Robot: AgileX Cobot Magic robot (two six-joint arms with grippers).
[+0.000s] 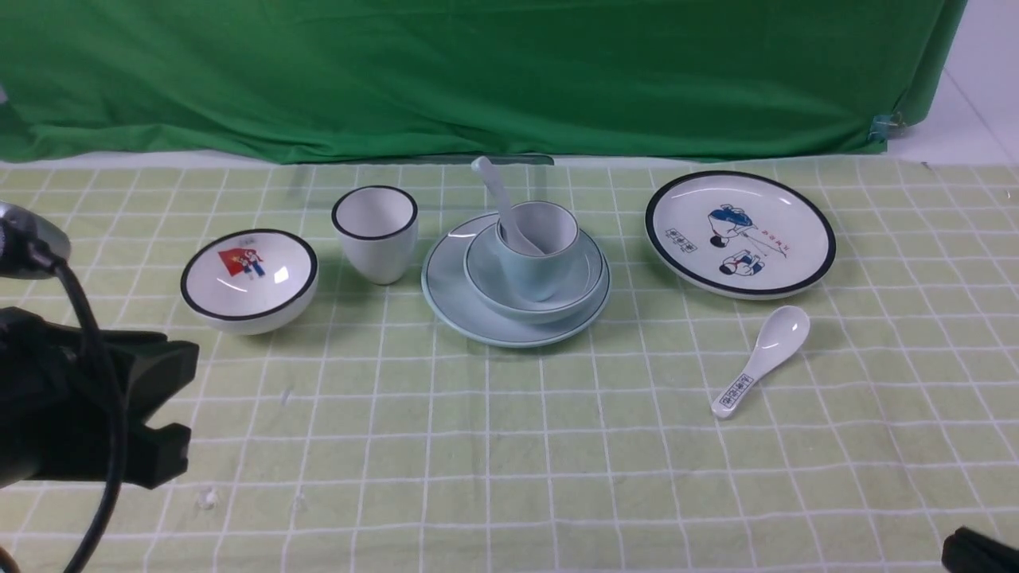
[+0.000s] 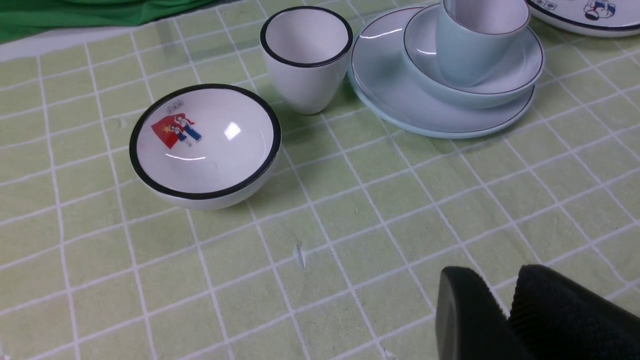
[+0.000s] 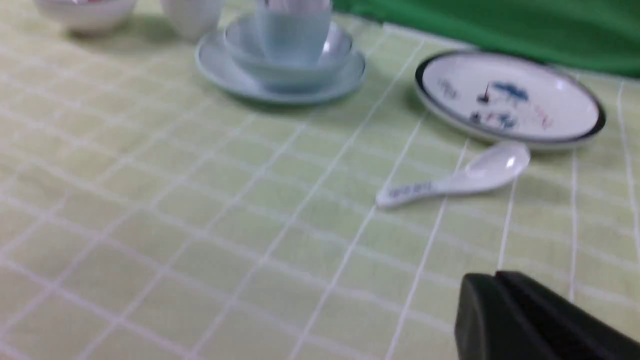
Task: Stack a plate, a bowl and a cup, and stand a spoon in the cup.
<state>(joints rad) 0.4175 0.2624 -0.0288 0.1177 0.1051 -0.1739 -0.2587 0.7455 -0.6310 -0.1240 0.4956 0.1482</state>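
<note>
Nearest, the left gripper (image 1: 179,410) is hanging at the left over the checked cloth (image 1: 478,446) with its jaws a little apart and empty, while the right gripper (image 3: 492,287) is showing jaws pressed together on nothing. Farther back at the middle, the plate (image 1: 454,306) is carrying the bowl (image 1: 585,270), the cup (image 1: 537,267) is sitting in the bowl, and the spoon (image 1: 497,195) is leaning in the cup, handle up

Pale blue plate (image 1: 458,306), bowl (image 1: 487,280) and cup (image 1: 541,270) stacked mid-table, white spoon (image 1: 495,191) leaning inside
</note>
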